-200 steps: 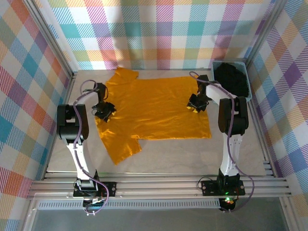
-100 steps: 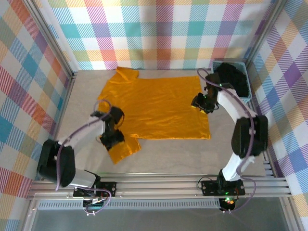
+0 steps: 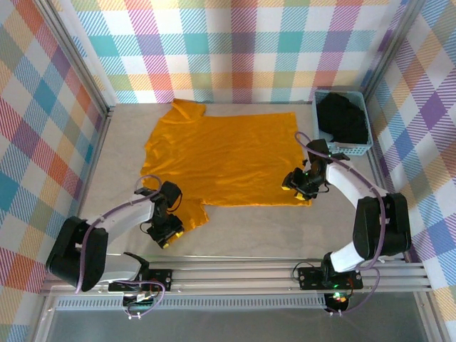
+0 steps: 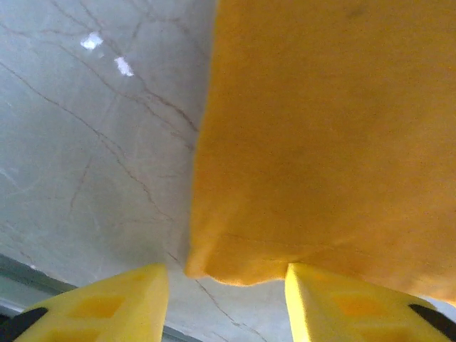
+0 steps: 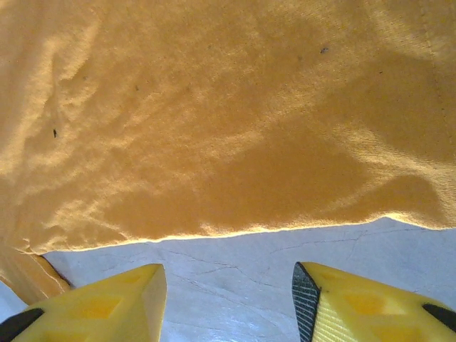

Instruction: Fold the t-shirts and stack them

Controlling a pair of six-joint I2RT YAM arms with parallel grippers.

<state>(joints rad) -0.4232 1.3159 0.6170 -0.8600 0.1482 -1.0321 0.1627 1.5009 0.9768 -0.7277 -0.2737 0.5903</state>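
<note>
An orange-yellow t-shirt (image 3: 228,153) lies spread flat on the table, neck to the left. My left gripper (image 3: 167,231) is at the tip of the near left sleeve. In the left wrist view it (image 4: 226,303) stands open, and the sleeve's corner (image 4: 242,267) reaches just between the yellow fingers (image 4: 121,299) without being pinched. My right gripper (image 3: 293,187) hovers at the shirt's near right corner. In the right wrist view it (image 5: 228,303) is open over bare table, with the hem (image 5: 235,231) just ahead of the fingertips. A black t-shirt (image 3: 343,117) is bundled in the basket.
The light blue lattice basket (image 3: 349,150) stands at the back right, against the plaid wall. Bare grey table (image 3: 271,228) runs between the shirt's hem and the metal rail (image 3: 235,274) at the near edge. Plaid walls close in the left, back and right.
Both arms have swung toward the near edge: the left gripper from the shirt's left side down to the sleeve tip, the right from the right side to the near right corner. The shirt lies as before.
</note>
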